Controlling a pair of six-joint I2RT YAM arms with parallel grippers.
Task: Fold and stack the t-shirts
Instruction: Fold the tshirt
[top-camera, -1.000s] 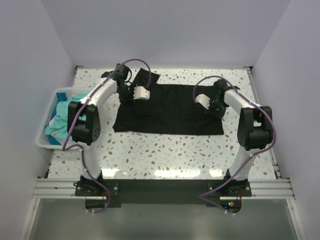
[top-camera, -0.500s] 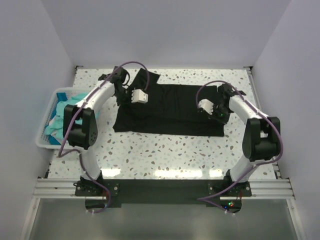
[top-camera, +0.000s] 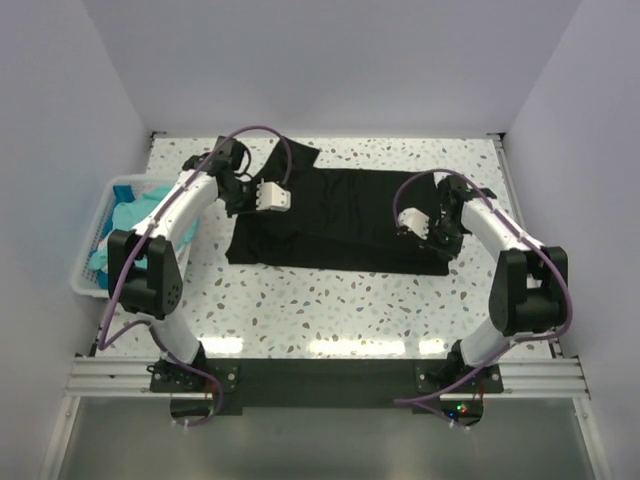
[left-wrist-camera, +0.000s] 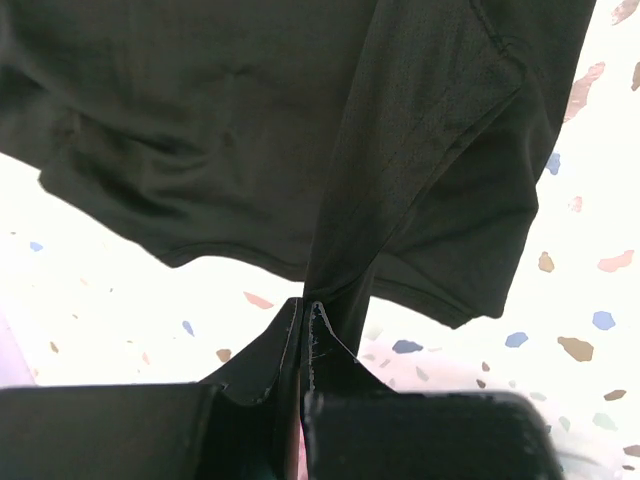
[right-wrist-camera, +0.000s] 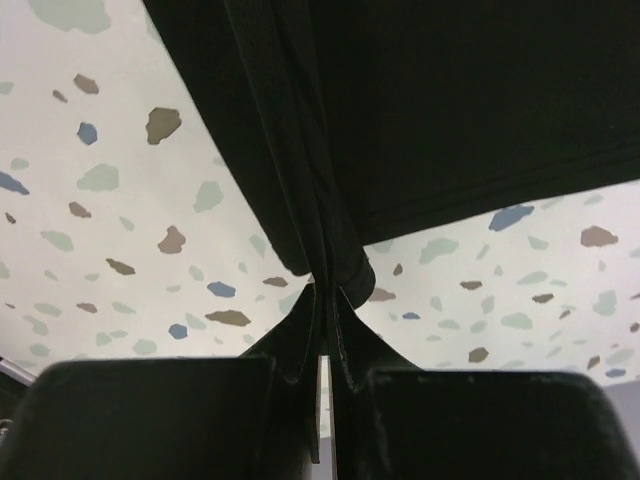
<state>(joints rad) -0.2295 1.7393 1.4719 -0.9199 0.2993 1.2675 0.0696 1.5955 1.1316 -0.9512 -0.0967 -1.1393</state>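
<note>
The black t-shirt lies spread across the middle of the speckled table, with one sleeve sticking out at the far left. My left gripper is at the shirt's left end, shut on a pinched fold of the black cloth, which it lifts off the table. My right gripper is at the shirt's right end, shut on a bunched fold of the same cloth. In both wrist views the cloth hangs taut up from the closed jaws. Teal t-shirts lie crumpled in the basket at the left.
A white slatted basket sits at the table's left edge beside the left arm. Purple cables loop above both wrists. Walls enclose the table at the back and on both sides. Bare speckled tabletop lies between the shirt and the arm bases.
Both grippers have moved toward the near side with the black cloth held. The left went slightly left. The right end of the shirt lies about where it was.
</note>
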